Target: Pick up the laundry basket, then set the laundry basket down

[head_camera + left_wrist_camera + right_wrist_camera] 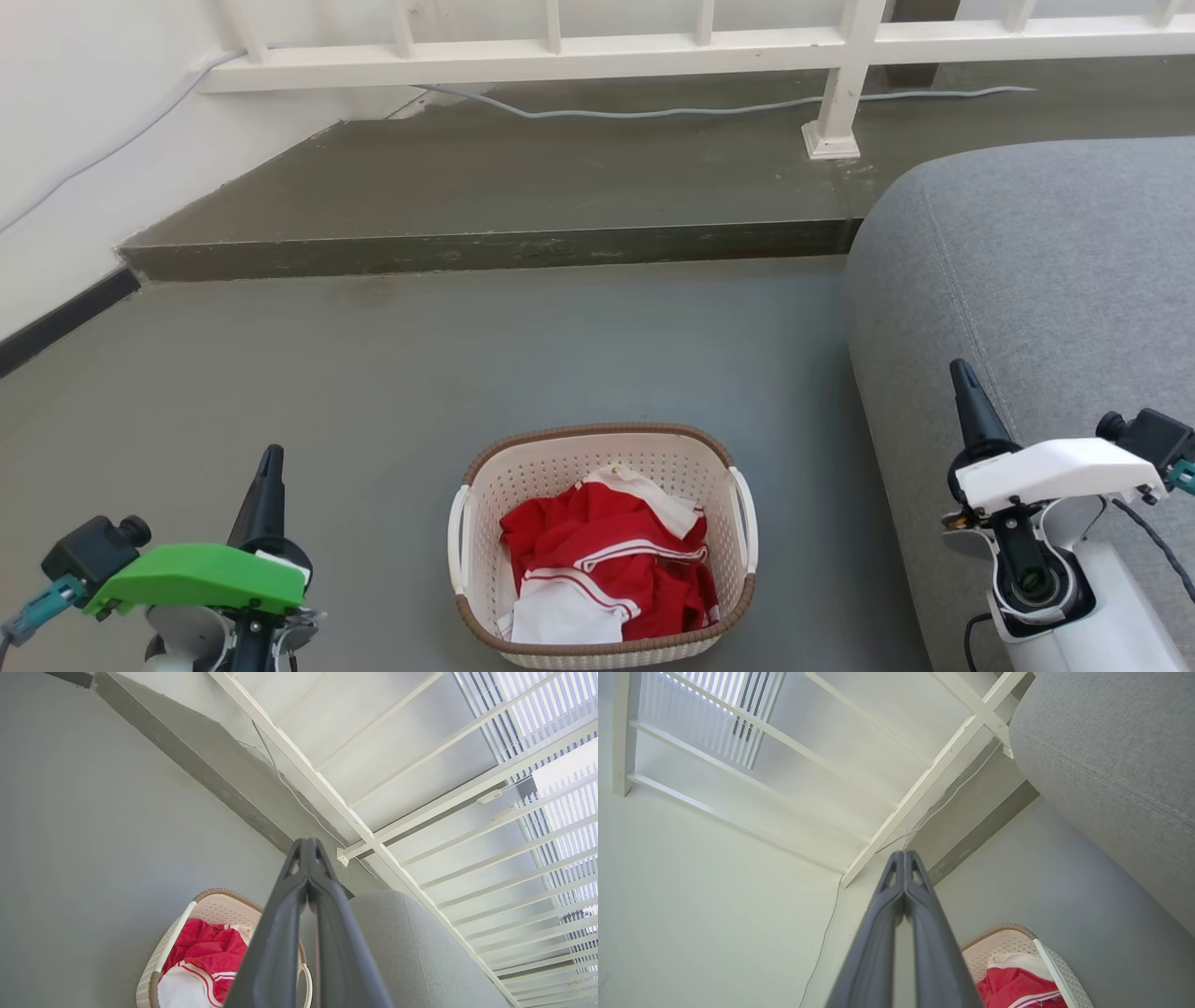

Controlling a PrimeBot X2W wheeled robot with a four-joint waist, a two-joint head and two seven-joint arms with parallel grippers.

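Left gripper [270, 464] sits low at the left of the head view, its two dark fingers [280, 933] pressed together tip to tip and pointing up. Right gripper [965, 383] is out at the right, higher in that view, likewise closed flat. The two are well apart.

The basket [560, 471] is cream perforated plastic, faintly glossy, with a brown woven-look rim. The clothes [607, 551] in it are soft, creased red-and-white cloth. The floor [420, 355] looks smooth and matt grey, like sealed concrete. The sofa [1046, 280] is coarse grey woven fabric. My left gripper [271, 457] has matt dark plastic fingers [280, 933] under a smooth green plastic cover [201, 574]; my right gripper [960, 369] has a white one.
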